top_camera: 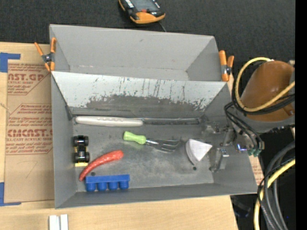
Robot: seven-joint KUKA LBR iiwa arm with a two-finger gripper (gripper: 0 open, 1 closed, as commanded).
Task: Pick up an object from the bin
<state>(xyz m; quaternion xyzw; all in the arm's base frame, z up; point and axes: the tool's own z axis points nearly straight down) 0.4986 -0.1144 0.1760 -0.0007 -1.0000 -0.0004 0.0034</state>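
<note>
- the gripper (219, 153) is hanging low at the right side of the bin (144, 47), just beside a white wedge-shaped piece (197, 150)
- whether it is open or closed, i cannot tell
- a green-handled fork (148, 141) is lying left of the wedge

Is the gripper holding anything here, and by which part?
Nothing visibly held. The gripper sits at the right end of the bin, beside a white wedge-shaped piece.
</note>
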